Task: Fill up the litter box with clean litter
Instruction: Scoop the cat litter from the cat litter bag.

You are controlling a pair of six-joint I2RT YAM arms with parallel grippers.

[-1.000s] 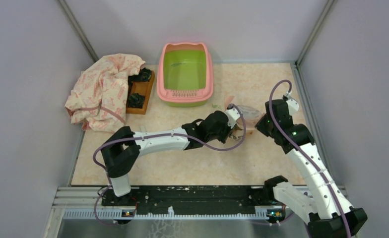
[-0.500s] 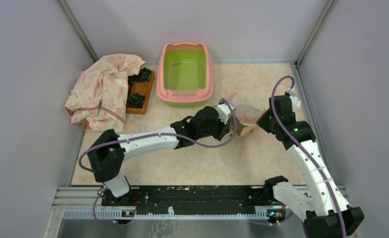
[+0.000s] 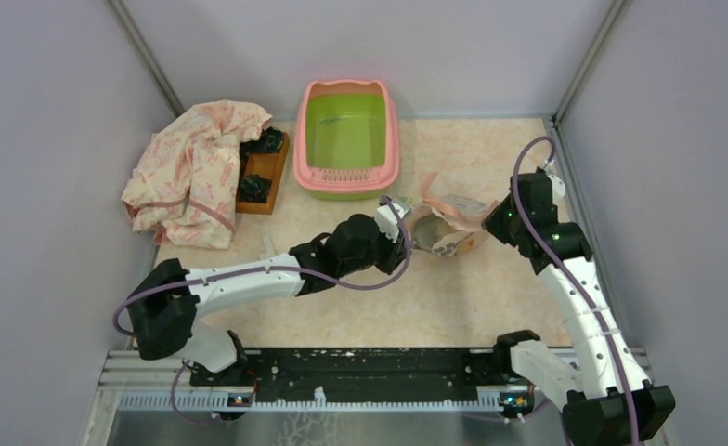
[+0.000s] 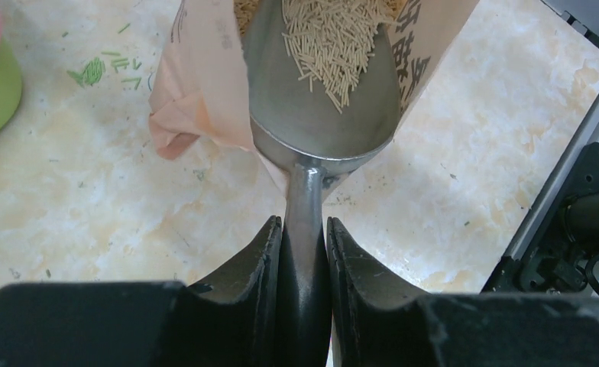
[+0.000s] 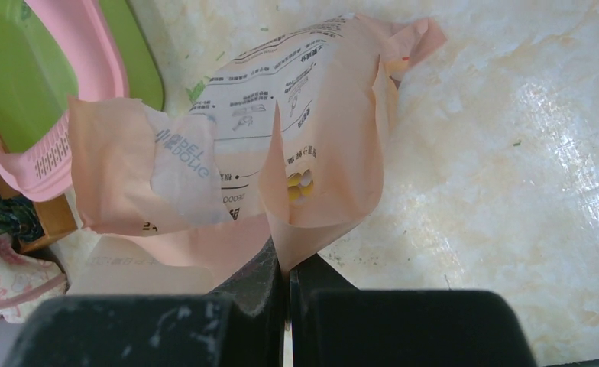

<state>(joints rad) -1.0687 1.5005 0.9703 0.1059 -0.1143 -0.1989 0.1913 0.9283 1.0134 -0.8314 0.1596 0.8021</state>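
The litter box [image 3: 393, 139], pink rim and lime-green inside, stands at the back centre; a corner of it shows in the right wrist view [image 5: 59, 84]. The peach-pink bag [image 3: 461, 212] lies open in front of it, to the right. My left gripper [image 4: 304, 229] is shut on the handle of the silver metal scoop [image 4: 319, 115], whose bowl sits in the bag's mouth with pale tan litter [image 4: 338, 38] on it. My right gripper [image 5: 285, 264] is shut on a fold of the bag [image 5: 319, 153], holding its edge up.
A crumpled patterned cloth [image 3: 193, 172] lies at the back left beside a brown wooden tray [image 3: 260, 167] with dark items. Grey walls enclose the table on three sides. Green specks [image 4: 94, 70] lie on the marbled tabletop near the litter box.
My left arm has drawn back to the left, pulling the scoop out toward the bag's mouth. My right gripper has kept holding the bag's edge nearly still.
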